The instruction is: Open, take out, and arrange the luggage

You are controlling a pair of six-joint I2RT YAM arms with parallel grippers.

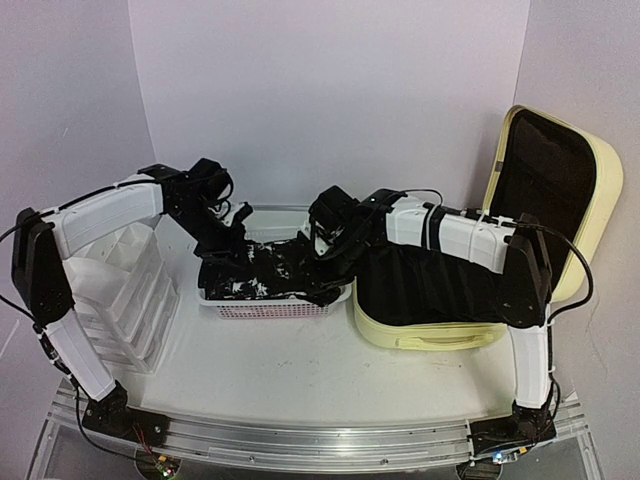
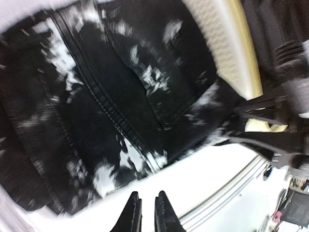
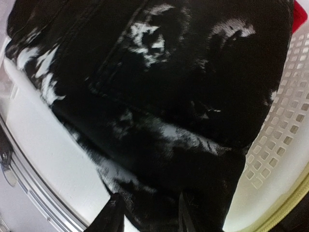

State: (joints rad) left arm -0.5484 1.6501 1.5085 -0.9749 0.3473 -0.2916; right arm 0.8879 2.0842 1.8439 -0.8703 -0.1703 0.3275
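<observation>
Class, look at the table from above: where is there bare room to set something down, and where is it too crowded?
The widest bare strip of table runs between the metal rail and the fronts of the basket and luggage. A narrower gap lies between drawer unit and basket. The basket itself is crowded: a garment fills it.

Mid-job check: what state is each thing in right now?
luggage, open, lid standing up, black lining showing.
black-and-white garment, bunched in the basket, draped over its rim.
white mesh basket, upright.
drawer unit, drawers appear pulled out.
left end effector, shut, empty.
right end effector, open, garment fabric between the jaws.
</observation>
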